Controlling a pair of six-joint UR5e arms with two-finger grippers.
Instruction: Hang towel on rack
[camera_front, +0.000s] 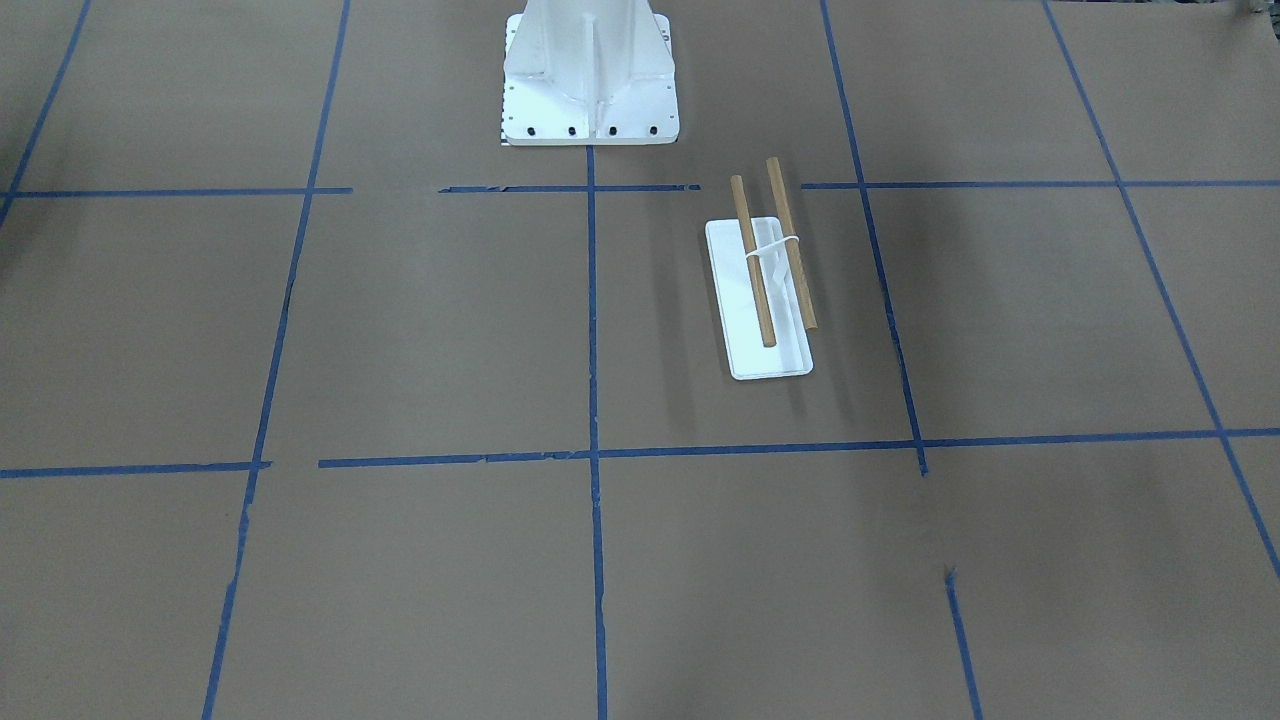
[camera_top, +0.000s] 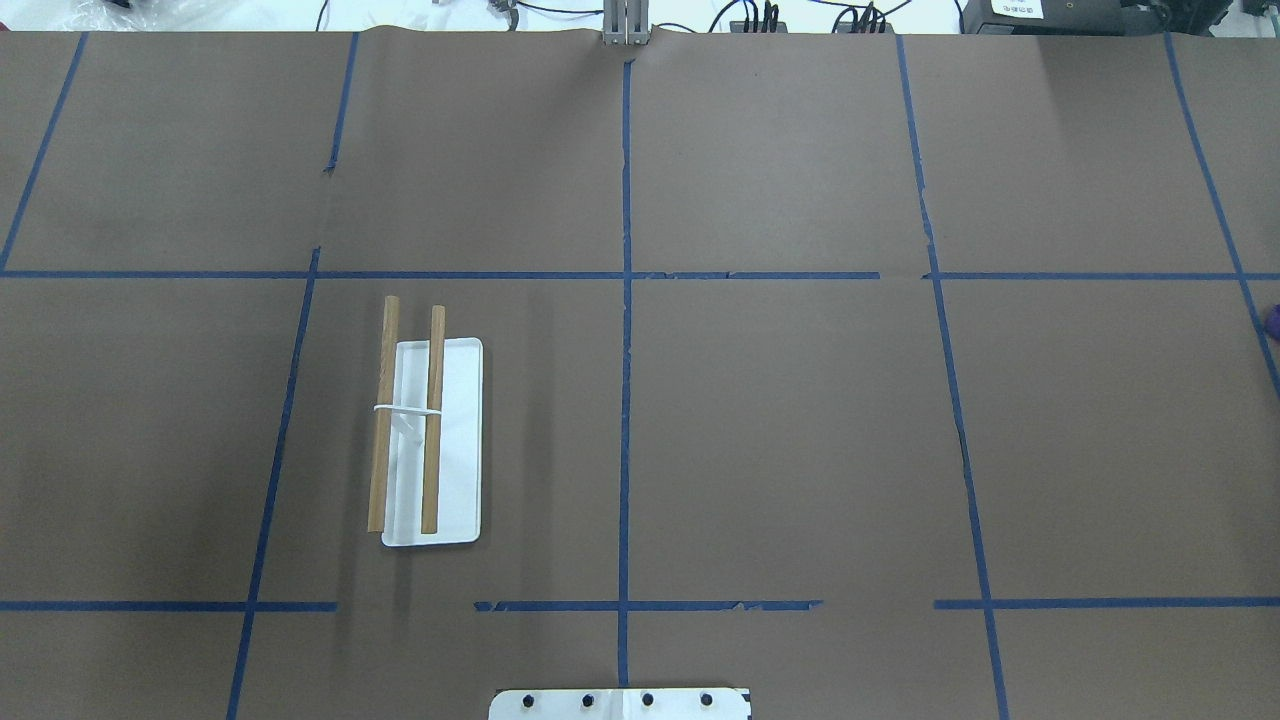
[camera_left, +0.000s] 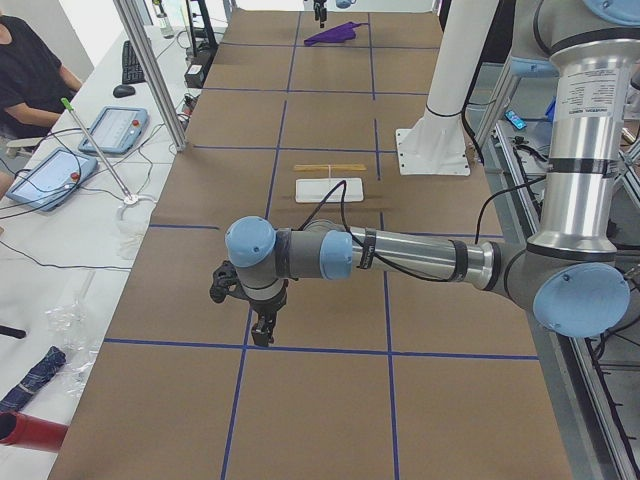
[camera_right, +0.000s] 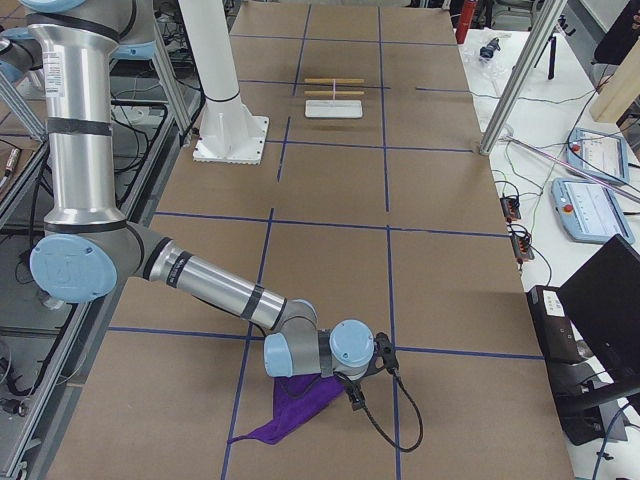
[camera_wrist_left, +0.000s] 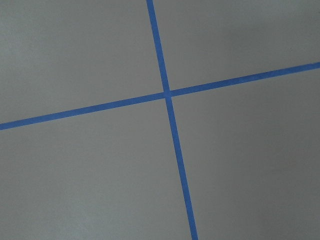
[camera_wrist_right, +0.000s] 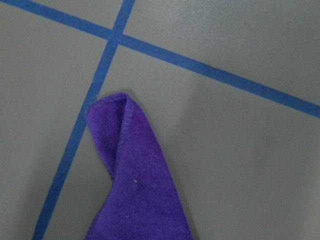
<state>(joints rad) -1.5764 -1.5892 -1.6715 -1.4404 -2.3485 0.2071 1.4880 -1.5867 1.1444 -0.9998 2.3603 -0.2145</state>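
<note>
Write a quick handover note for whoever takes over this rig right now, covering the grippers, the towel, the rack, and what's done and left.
Left gripper: hangs over bare table at the robot's left end, holding nothing visible; open or shut cannot be told from this side view.
Right gripper: low over the towel at the robot's right end; it is not gripping.
Towel: bunched, purple, far from the rack; its folded corner shows in the right wrist view.
Rack: upright on the robot's left half of the table, both dowels bare.
Done: nothing hung yet.
Left: carry the towel across and drape it over the dowels.
</note>
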